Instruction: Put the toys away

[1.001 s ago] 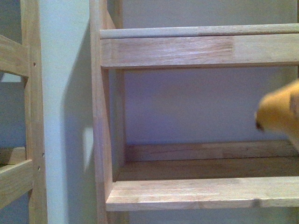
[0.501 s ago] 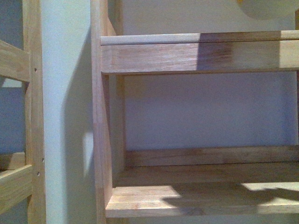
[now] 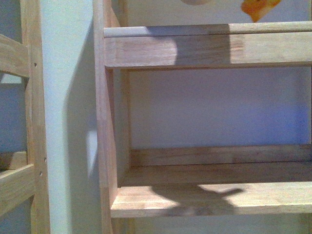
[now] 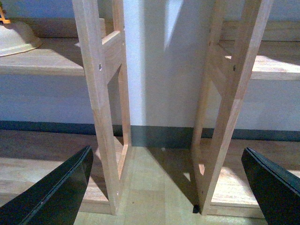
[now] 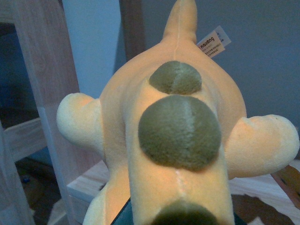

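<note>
The plush animal (image 5: 178,117) fills the right wrist view: yellow-orange, with olive-brown round patches down its back and a white tag (image 5: 213,42). My right gripper (image 5: 173,218) is shut on its body at the lower edge of that view, with the fingers almost wholly hidden by the plush. In the front view only an orange tip of the plush animal (image 3: 261,9) shows at the top right, above the upper rail (image 3: 204,31) of the wooden shelf unit. My left gripper (image 4: 173,187) is open and holds nothing, its black fingers (image 4: 56,187) wide apart low before two shelf uprights.
The shelf unit has an upper board (image 3: 209,51) and a lower board (image 3: 209,200) with a pale wall behind. A second wooden frame (image 3: 29,122) stands to the left. A cream bowl (image 4: 14,40) sits on a shelf. Wooden floor (image 4: 150,187) lies below.
The plush animal went from the right edge at mid height up to above the upper rail. Shadows on the upper rail and the lower board have shifted.
</note>
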`<state>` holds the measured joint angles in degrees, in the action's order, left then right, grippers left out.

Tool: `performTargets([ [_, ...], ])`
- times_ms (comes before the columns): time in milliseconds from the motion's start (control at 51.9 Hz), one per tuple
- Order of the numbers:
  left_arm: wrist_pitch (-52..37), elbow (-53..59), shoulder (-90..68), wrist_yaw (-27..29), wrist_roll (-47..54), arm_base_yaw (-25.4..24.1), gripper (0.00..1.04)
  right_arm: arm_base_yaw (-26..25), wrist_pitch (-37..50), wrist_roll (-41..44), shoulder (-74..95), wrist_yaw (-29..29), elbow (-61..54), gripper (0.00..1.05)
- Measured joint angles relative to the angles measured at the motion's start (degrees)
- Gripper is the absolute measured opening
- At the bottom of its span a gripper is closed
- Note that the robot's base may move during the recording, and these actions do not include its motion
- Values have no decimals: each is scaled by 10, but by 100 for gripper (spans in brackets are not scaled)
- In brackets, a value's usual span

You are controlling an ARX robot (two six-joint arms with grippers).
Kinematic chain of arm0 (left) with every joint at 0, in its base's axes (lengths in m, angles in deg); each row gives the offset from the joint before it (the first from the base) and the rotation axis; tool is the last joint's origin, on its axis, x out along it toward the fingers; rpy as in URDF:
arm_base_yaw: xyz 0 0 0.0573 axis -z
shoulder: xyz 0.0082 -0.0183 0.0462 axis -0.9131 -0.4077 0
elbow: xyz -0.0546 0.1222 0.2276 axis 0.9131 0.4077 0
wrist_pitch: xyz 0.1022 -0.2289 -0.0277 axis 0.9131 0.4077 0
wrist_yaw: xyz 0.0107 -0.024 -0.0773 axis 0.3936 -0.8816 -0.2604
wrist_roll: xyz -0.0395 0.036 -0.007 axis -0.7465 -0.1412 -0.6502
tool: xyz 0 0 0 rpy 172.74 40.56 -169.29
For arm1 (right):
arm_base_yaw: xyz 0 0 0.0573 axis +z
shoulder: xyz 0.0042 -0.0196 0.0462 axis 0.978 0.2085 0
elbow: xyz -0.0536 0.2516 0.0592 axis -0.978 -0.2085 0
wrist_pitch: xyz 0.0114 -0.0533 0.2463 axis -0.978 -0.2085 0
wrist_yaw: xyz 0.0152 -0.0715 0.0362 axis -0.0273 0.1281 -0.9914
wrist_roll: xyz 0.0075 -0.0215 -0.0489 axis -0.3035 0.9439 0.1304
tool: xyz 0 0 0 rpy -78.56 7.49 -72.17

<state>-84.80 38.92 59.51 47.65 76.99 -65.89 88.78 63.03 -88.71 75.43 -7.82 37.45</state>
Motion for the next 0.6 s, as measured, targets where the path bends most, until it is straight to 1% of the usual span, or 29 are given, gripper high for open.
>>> performTargets([
  [154,0,0,0,0,0,0,98,7,-17,-47,59,-26,74,7],
  [250,0,0,0,0,0,0,98,9,-24,-92,96,-41,116,7],
  [443,0,0,0,0,0,0,98,6,-40,-155,156,-36,191,7],
  [597,0,0,0,0,0,0,98,-1,-43,-202,192,-37,231,7],
])
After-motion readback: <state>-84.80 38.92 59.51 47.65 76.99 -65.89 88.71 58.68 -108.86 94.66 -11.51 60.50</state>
